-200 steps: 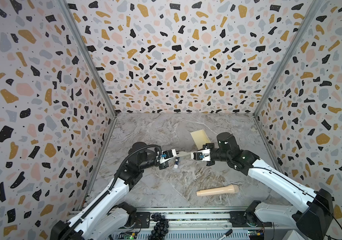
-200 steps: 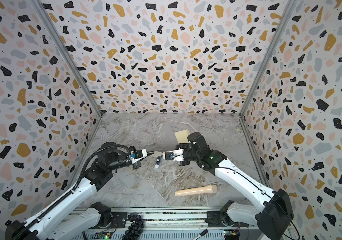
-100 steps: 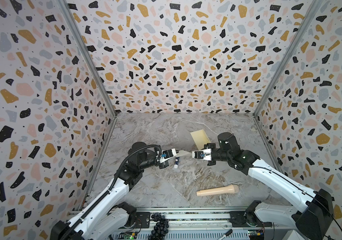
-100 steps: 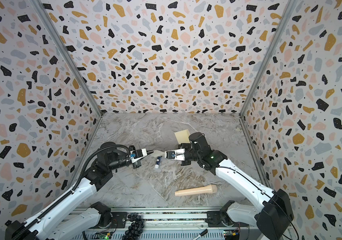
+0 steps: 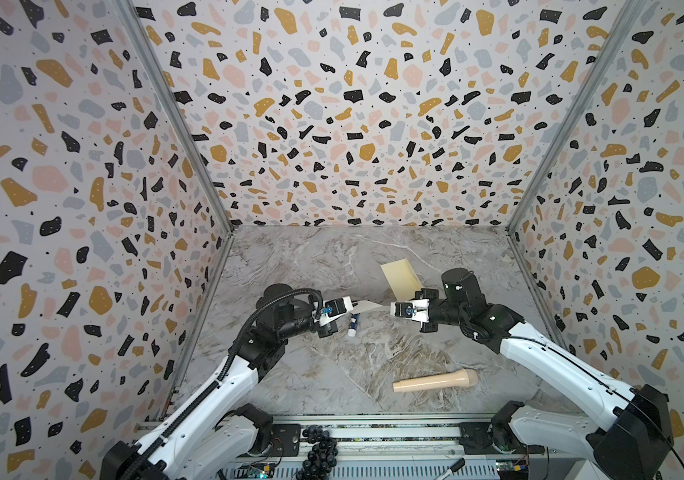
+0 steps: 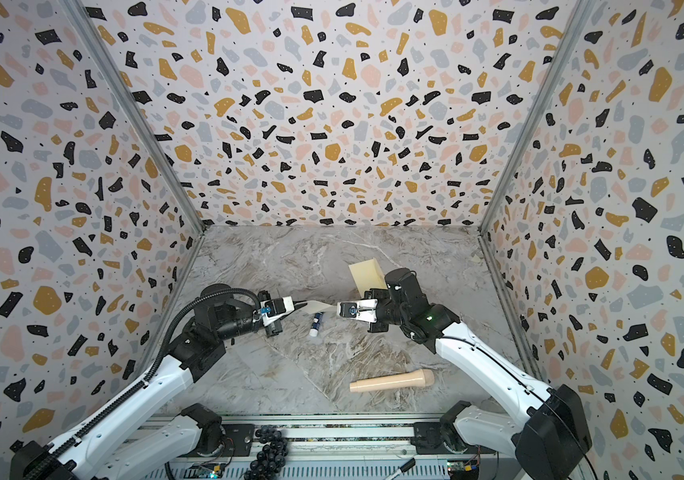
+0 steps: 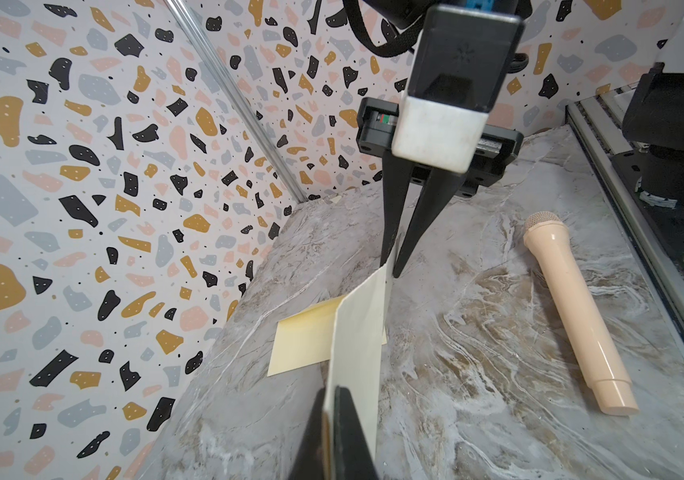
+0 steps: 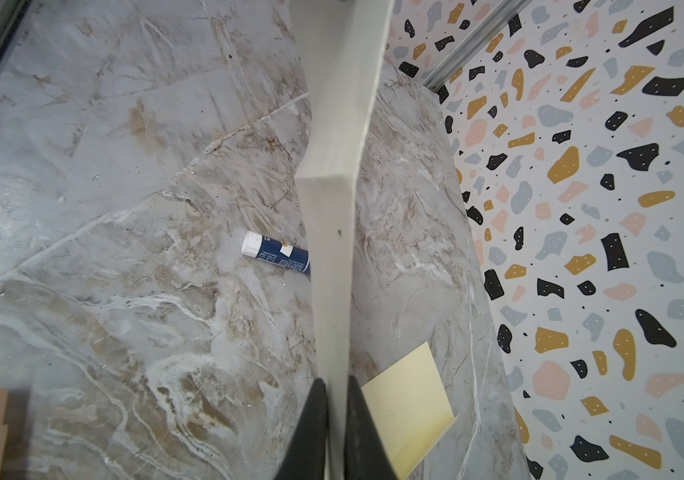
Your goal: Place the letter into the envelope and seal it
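Observation:
The letter [image 5: 367, 307] [image 6: 318, 306] hangs above the marble table, held edge-on between both grippers. It is a pale tan sheet and it bows slightly. My left gripper [image 5: 354, 308] [image 7: 332, 395] is shut on one end of the letter [image 7: 359, 332]. My right gripper [image 5: 386, 308] [image 8: 336, 386] is shut on the opposite end of the letter [image 8: 334, 249]. The envelope [image 5: 400, 276] [image 6: 367, 274] is pale yellow and lies flat on the table just behind the right gripper. It also shows in the wrist views [image 7: 302, 345] [image 8: 411, 399].
A blue-and-white glue stick [image 5: 353, 325] [image 8: 275, 253] lies on the table under the letter. A beige toy microphone [image 5: 435, 381] [image 7: 573, 316] lies near the front edge, right of centre. Terrazzo-patterned walls enclose three sides.
The right gripper has edged very slightly away from the left gripper. Both still hold the letter in the same place above the table.

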Controlling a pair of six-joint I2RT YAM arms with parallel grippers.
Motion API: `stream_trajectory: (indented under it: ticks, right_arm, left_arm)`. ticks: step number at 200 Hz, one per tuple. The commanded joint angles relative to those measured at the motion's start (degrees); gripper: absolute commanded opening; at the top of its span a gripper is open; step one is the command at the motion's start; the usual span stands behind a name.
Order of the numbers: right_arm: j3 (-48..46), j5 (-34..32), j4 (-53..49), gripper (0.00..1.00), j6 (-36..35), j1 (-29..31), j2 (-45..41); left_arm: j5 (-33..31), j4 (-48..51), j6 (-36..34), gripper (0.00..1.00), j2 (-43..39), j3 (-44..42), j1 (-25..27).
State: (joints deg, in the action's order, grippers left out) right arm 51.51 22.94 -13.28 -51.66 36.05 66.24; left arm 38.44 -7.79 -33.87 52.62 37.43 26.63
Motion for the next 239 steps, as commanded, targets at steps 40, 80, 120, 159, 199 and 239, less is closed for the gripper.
stream_trajectory:
  ticks: [40, 80, 120, 159, 199, 239]
  right_arm:
    - [-1.2, -4.6, 0.6, 0.14, 0.4, -1.1, -1.7]
    - [-1.3, -7.7, 3.7, 0.45, 1.9, -1.2, -2.1]
    - [0.5, -12.6, 10.8, 0.73, 11.1, -2.6, -3.9]
    - [2.1, -9.9, 16.7, 0.88, 23.4, -4.1, -6.4]
    - [2.1, -0.2, 24.6, 0.92, 38.0, -4.1, -7.0]
    - [4.6, 10.0, 31.2, 0.87, 51.1, -4.1, -2.4]
  left_arm:
    - [0.0, -3.4, 0.7, 0.00, -1.0, 0.2, -0.3]
    - [-1.5, -4.9, 2.3, 0.00, -1.4, 0.1, -0.4]
    - [-7.6, -14.5, 12.4, 0.00, -2.0, -0.6, -0.3]
    - [-15.4, -25.8, 26.9, 0.00, -1.4, -1.3, -0.3]
    - [-12.3, -36.1, 34.5, 0.00, 0.6, -3.1, -0.3]
    - [-7.9, -41.1, 38.0, 0.00, 2.2, -3.8, -0.3]
